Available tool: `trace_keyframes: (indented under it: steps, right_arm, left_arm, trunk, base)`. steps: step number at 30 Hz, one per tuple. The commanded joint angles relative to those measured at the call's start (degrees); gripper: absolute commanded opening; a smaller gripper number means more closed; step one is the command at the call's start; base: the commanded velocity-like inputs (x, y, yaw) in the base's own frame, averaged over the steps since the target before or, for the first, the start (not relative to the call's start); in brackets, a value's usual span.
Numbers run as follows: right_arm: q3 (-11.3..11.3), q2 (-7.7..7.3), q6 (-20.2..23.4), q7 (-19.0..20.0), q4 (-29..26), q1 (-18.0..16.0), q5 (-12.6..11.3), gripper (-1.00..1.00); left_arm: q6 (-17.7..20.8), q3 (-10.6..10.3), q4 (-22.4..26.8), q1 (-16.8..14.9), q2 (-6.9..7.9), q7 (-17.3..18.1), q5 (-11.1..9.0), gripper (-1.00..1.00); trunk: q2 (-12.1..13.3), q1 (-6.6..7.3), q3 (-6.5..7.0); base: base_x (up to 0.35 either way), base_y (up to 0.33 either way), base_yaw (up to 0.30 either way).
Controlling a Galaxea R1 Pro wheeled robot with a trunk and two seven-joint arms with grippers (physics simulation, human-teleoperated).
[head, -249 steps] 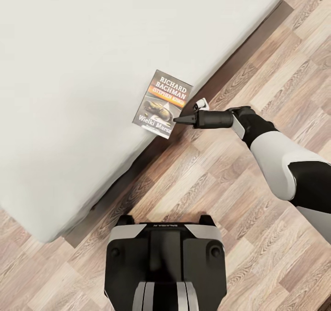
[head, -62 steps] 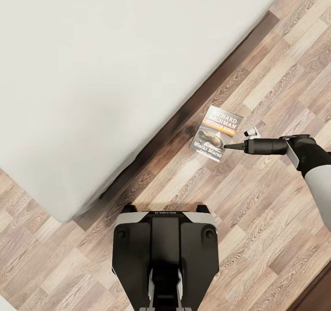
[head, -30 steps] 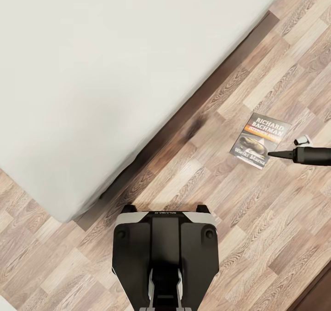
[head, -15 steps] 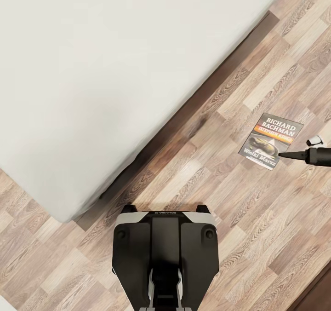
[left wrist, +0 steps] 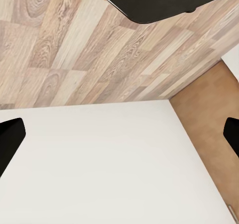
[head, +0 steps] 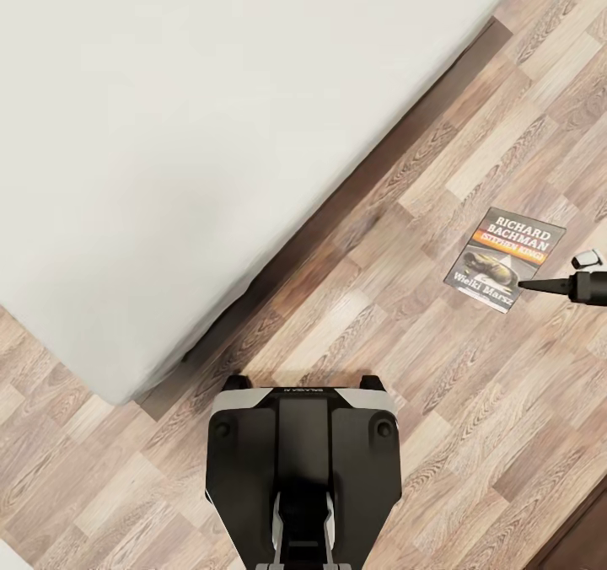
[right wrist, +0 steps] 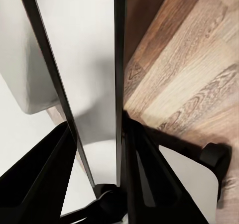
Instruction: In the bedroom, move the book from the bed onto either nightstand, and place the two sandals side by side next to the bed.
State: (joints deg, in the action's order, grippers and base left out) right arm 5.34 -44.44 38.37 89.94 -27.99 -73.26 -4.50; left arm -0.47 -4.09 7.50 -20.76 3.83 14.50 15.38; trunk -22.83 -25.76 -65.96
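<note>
The book, a thin paperback with "Richard Bachman" on its dark and orange cover, hangs flat above the wooden floor, to the right of the bed. My right gripper is shut on its near right corner; in the right wrist view the book's thin edge runs up between the black fingers. My left gripper is open with nothing between its fingers, facing a white surface and floorboards. The sandals and the nightstand are out of view.
My black and grey base stands on the wood floor just off the bed's near corner. The bed's dark frame runs diagonally along the mattress edge. A dark brown edge shows at the bottom right corner.
My right gripper has carried the book off the bed's edge and to the right over the floor. In the last half second it drifted only slightly further right.
</note>
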Motion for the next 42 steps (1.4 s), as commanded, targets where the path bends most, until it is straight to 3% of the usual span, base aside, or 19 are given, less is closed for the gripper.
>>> trace_keyframes:
  steps: [1, 19, 42]
  right_arm:
    - [0.4, -0.13, 0.6, 0.1, 0.0, 0.0, -0.5, -1.0]
    - [0.5, -0.09, 0.5, 0.1, 0.2, 0.0, -0.4, -1.0]
    - [0.4, -0.22, 0.5, 0.1, 0.6, 0.0, -0.7, -1.0]
  left_arm:
    - [0.0, -0.4, 0.1, 0.0, 0.03, 0.1, 0.1, 1.0]
    - [0.0, -0.4, 0.1, 0.0, 0.03, 0.1, 0.1, 1.0]
    - [0.0, -0.4, 0.1, 0.0, 0.03, 0.1, 0.1, 1.0]
  trunk:
    - [-0.1, -0.03, -0.05]
    - [-0.1, -0.03, -0.05]
    - [-0.1, -0.03, 0.63]
  base:
    - [-0.119, 0.0, 0.0]
    - [-0.172, 0.008, 0.0]
    - [-0.016, 0.003, 0.0]
